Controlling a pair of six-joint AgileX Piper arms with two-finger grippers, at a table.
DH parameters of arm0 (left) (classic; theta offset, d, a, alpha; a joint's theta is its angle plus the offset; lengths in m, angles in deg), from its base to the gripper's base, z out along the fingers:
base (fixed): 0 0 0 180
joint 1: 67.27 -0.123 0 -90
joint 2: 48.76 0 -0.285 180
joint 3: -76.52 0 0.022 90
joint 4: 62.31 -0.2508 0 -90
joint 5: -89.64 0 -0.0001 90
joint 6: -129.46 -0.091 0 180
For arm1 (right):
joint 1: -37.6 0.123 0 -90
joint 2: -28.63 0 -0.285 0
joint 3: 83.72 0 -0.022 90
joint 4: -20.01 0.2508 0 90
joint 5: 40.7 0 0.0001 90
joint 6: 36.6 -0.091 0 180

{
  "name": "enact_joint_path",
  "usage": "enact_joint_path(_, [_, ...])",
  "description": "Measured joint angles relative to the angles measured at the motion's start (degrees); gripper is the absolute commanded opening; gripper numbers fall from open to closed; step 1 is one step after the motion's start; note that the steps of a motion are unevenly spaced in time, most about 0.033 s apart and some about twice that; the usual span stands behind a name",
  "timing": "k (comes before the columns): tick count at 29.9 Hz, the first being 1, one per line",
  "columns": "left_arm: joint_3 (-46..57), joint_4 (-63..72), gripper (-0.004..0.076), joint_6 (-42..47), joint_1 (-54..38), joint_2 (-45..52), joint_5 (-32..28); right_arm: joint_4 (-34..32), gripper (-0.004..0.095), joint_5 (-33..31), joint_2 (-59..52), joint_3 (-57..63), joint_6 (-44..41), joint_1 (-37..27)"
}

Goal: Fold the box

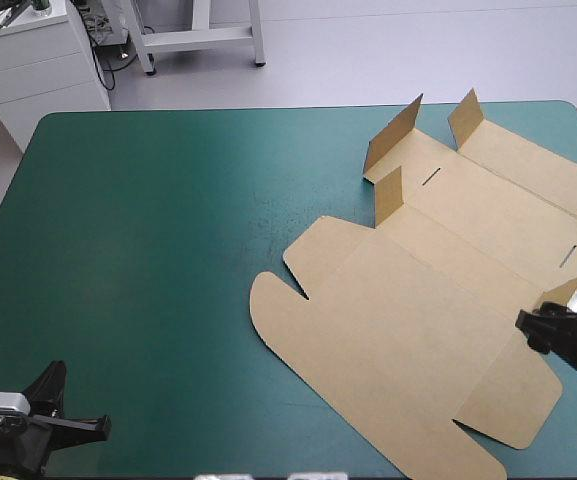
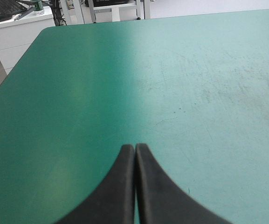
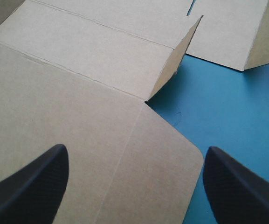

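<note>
Brown box sheet almost wholly flat on the desk's right half; folding has barely begun.

The box (image 1: 438,310) lies opened out on the teal-green desk (image 1: 168,250), reaching from about the middle to the right edge. Only a few small flaps (image 1: 393,145) toward the far right corner stand up. The broad panels and the rounded lid flap (image 1: 278,310) lie flat, so by my judgement nearly all the raising and tucking of walls is left to do. The right gripper (image 3: 135,151) hovers over the sheet's corner by the right edge, fingers spread wide and holding nothing, one over board and one over bare cover. The left gripper (image 2: 134,148) sits at the near left corner, well apart from the box, fingers pressed together. No other object shows between either gripper and the box.
</note>
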Motion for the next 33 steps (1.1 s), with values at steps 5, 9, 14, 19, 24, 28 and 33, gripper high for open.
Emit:
enact_joint_path(5, [0.0, 0.0, -0.0032, 0.0, 0.0, 0.0, 0.0, -0.9, 0.0728, -1.7, 9.9, -6.4, -4.9, 0.0])
enact_joint_path(9, [0.0, -0.1, -0.0032, 0.0, 0.0, 0.0, 0.0, -1.3, 0.0724, -3.3, 19.1, -11.2, -7.8, -1.1])
enact_joint_path(14, [0.0, -1.5, -0.0032, 0.0, 0.0, 0.0, 0.0, 13.2, 0.0724, -3.3, 28.2, -14.9, -8.4, -12.0])
enact_joint_path(19, [0.0, -1.6, -0.0032, 0.0, 0.0, 0.0, 0.0, 22.9, 0.0720, -3.0, 31.7, -16.1, -2.0, -25.4])
enact_joint_path(24, [0.0, -1.6, -0.0032, 0.0, 0.0, 0.0, 0.0, 20.1, 0.0716, -2.9, 33.7, -16.1, 3.3, -34.2])
enact_joint_path(28, [0.0, -1.6, -0.0032, 0.0, 0.0, 0.0, 0.0, 19.1, 0.0713, -2.9, 37.6, -16.1, 7.1, -35.5])
enact_joint_path(33, [0.0, -1.6, -0.0032, 0.0, 0.0, 0.0, 0.0, 19.2, 0.0712, -2.6, 42.5, -14.7, 9.7, -35.5])
